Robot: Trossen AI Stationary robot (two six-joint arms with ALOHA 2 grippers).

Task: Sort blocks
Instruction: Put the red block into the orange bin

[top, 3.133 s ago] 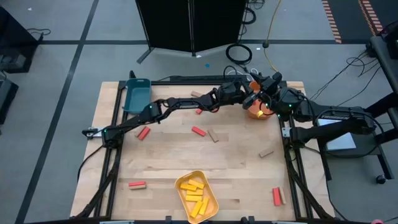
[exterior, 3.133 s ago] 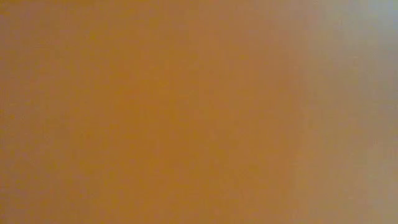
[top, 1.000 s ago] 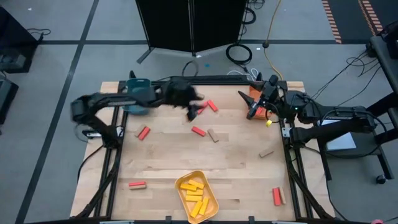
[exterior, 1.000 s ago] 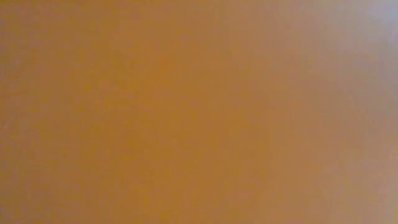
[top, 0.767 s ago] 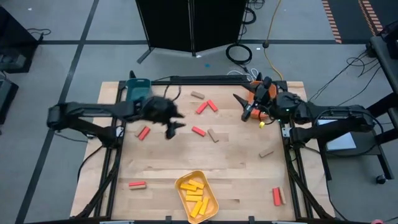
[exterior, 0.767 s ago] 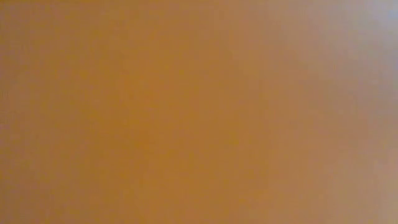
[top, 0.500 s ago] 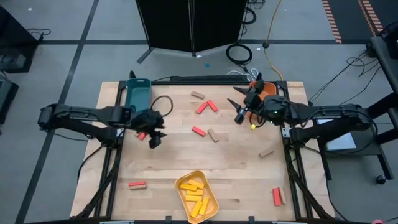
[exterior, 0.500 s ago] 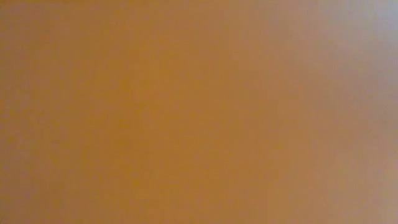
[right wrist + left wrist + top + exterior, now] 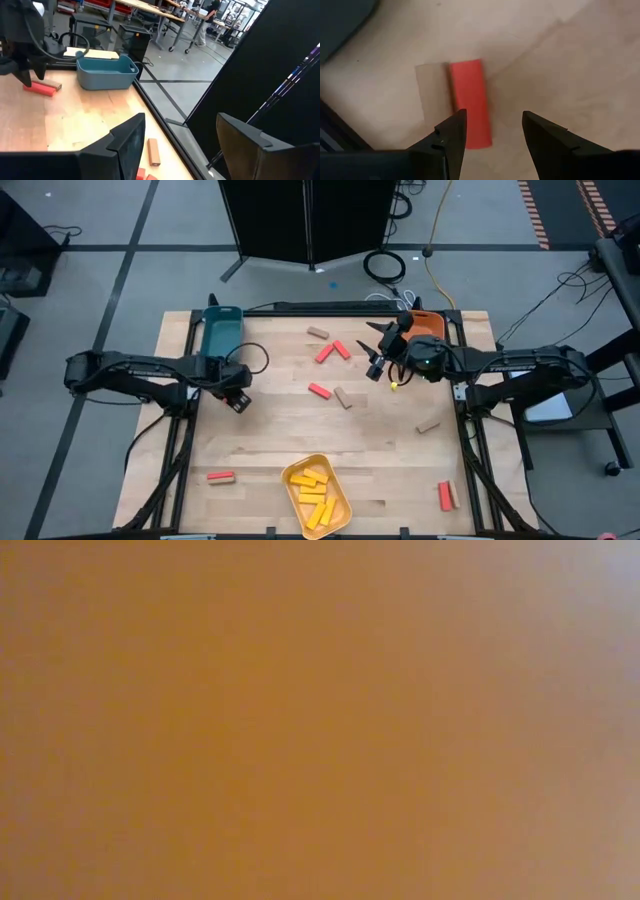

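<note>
A red block (image 9: 469, 102) lies flat on the wooden surface (image 9: 380, 450) directly under the left gripper (image 9: 238, 401), with a tan block (image 9: 433, 90) touching its long side; seen past the left jaws, the red block sits in the gap between them but nearer one finger, and the jaws stand apart, above it and gripping nothing; the teal tray (image 9: 220, 332) rests just beyond these jaws at the far left corner of the surface. The right gripper (image 9: 377, 352) hangs near the far right of the surface with its jaws wide and empty, the orange tray (image 9: 432, 326) just behind it; ahead of those jaws lie two red blocks (image 9: 333, 351) close together and a tan block (image 9: 318, 333) past them; a further red block (image 9: 319, 391) with a tan one (image 9: 343, 398) at its end lies between the two grippers, nearer the middle of the surface. Well apart from both sets of jaws, the yellow tray (image 9: 296, 471) at the near edge holds the yellow blocks (image 9: 315, 495); a red-and-tan pair (image 9: 220, 477) lies at the near left, a red block (image 9: 445, 496) at the near right, and a lone tan block (image 9: 428, 426) on the right side. The low view shows only a blurred orange-brown field.
</note>
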